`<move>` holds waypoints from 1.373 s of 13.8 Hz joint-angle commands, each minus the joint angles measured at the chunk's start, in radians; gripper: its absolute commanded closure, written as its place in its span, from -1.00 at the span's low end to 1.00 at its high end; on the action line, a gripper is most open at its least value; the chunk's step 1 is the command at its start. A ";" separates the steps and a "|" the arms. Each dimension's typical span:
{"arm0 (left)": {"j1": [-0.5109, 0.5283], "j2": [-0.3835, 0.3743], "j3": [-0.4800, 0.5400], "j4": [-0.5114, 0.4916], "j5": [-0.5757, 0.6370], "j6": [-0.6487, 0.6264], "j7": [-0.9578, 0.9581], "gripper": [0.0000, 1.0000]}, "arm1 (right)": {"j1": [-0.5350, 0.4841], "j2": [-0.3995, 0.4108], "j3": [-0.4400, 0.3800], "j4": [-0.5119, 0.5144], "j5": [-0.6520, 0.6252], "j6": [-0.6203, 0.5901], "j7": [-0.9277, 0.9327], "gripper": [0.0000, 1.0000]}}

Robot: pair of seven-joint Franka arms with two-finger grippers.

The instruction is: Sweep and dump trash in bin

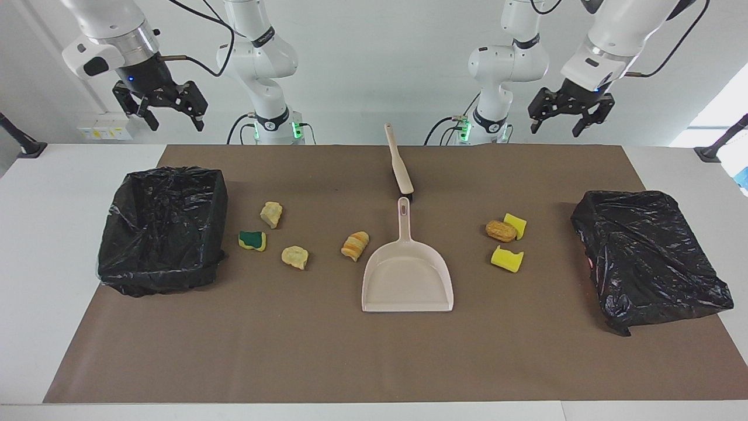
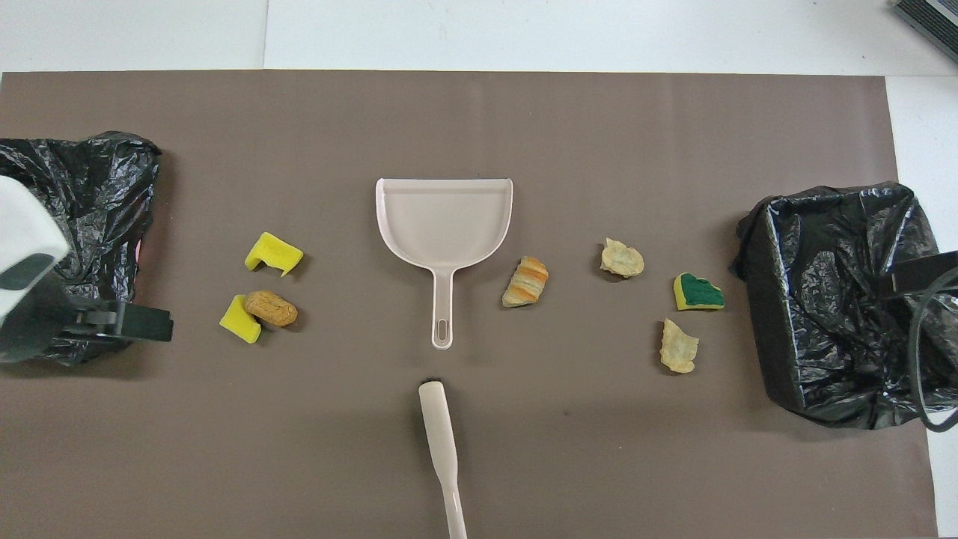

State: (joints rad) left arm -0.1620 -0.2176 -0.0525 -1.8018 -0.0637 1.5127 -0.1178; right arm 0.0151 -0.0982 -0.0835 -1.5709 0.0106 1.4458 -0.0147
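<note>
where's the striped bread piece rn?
The striped bread piece lies on the brown mat right beside the dustpan, on the pan's right-arm side; in the overhead view it sits by the handle's root.

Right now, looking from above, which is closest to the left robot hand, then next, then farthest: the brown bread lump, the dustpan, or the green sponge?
1. brown bread lump, toward the left gripper's end of the table.
2. dustpan, mid-table.
3. green sponge, beside the open bin at the right arm's end.
</note>
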 commanded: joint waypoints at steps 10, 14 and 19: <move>-0.496 -0.134 0.006 -0.416 -0.099 0.259 -0.568 -1.00 | 0.000 -0.006 0.079 -0.141 0.005 0.142 0.030 -1.00; -0.640 -0.115 0.006 -0.542 -0.102 0.429 -0.697 -1.00 | 0.019 0.023 0.113 -0.170 0.005 0.211 0.058 -1.00; -0.783 -0.062 0.006 -0.669 -0.102 0.603 -0.815 -1.00 | 0.069 0.087 0.113 -0.213 0.005 0.315 0.078 -1.00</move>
State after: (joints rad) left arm -0.9008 -0.2771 -0.0651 -2.4297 -0.1551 2.0648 -0.9046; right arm 0.0664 -0.0198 0.0303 -1.7467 0.0108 1.7036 0.0386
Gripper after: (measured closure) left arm 0.000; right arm 0.000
